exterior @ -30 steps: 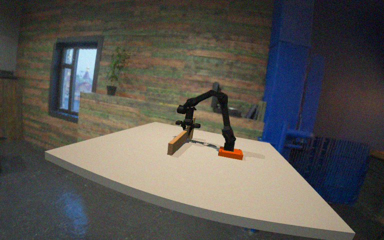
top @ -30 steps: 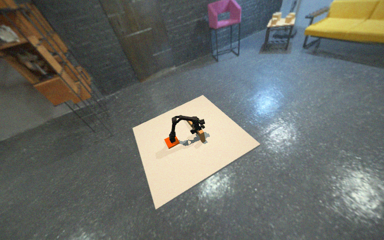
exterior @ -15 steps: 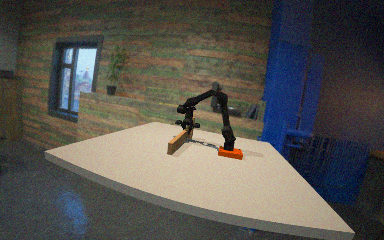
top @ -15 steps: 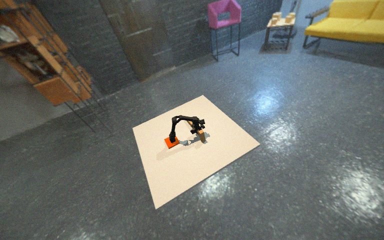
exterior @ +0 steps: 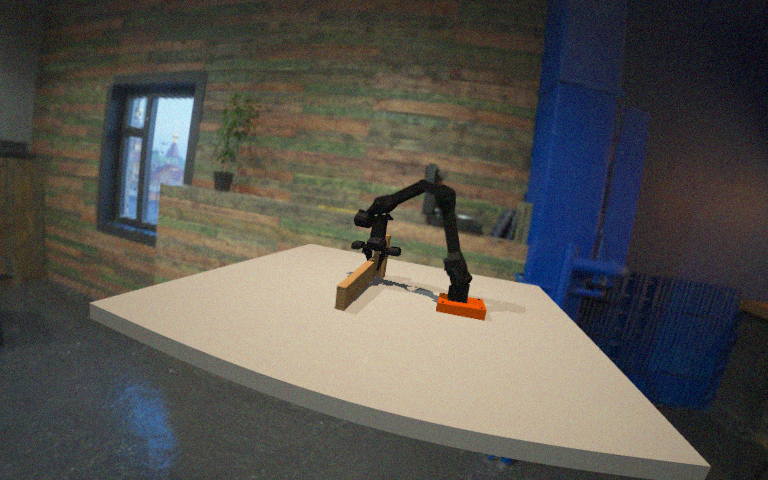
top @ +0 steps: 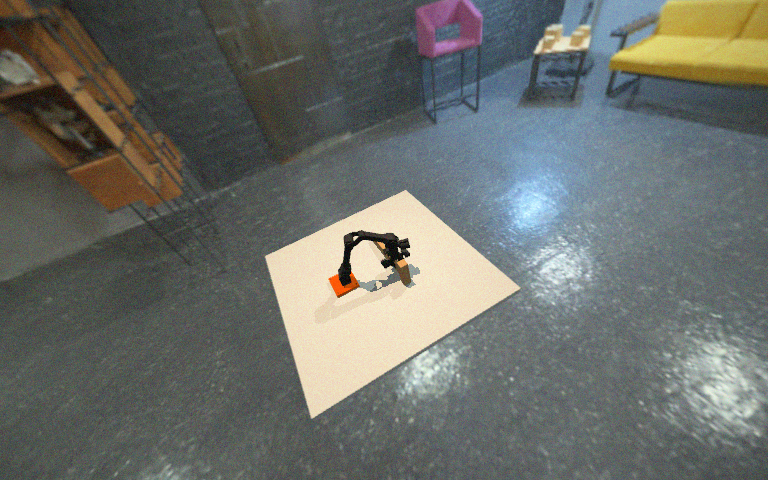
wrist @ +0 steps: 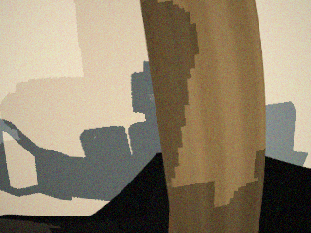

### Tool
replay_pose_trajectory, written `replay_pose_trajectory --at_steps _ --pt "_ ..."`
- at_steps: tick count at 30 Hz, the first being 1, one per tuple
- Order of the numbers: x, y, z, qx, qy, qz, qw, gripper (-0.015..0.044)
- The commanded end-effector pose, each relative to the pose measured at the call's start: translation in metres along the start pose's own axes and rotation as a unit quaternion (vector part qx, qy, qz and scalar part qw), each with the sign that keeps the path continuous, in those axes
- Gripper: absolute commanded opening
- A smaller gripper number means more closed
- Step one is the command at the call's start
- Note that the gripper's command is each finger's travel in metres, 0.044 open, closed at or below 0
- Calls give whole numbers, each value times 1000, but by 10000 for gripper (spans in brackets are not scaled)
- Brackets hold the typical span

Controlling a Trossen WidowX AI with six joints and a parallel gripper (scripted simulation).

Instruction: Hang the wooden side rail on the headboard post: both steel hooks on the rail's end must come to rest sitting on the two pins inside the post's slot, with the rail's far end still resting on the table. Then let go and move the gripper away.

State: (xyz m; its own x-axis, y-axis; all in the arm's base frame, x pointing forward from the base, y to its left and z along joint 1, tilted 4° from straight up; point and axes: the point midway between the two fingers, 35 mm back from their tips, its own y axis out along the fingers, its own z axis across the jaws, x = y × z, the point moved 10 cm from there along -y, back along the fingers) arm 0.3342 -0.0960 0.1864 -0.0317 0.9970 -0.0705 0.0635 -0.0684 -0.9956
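The wooden side rail (top: 378,245) (exterior: 355,283) (wrist: 224,107) stands on its narrow edge in the exterior view, its end away from the post at or very near the table top (top: 339,350) (exterior: 430,362). My gripper (top: 395,263) (exterior: 376,259) (wrist: 190,156) points down and is shut on the rail near the post, one finger on each side in the wrist view. The upright wooden headboard post (top: 404,273) (exterior: 385,268) stands at the rail's other end. The hooks, the pins and the slot cannot be made out, so whether the hooks sit on the pins is not visible.
The arm's orange base (top: 335,288) (exterior: 461,309) is on the table, to the right of the rail in the exterior view. The black arm arches from it over to the rail. Shadows of the arm fall across the table.
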Motion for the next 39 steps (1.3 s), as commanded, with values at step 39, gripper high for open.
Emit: replay_pose_trajectory --at_steps 39 --pt "-1 5 -1 -3 -3 2 1000 0"
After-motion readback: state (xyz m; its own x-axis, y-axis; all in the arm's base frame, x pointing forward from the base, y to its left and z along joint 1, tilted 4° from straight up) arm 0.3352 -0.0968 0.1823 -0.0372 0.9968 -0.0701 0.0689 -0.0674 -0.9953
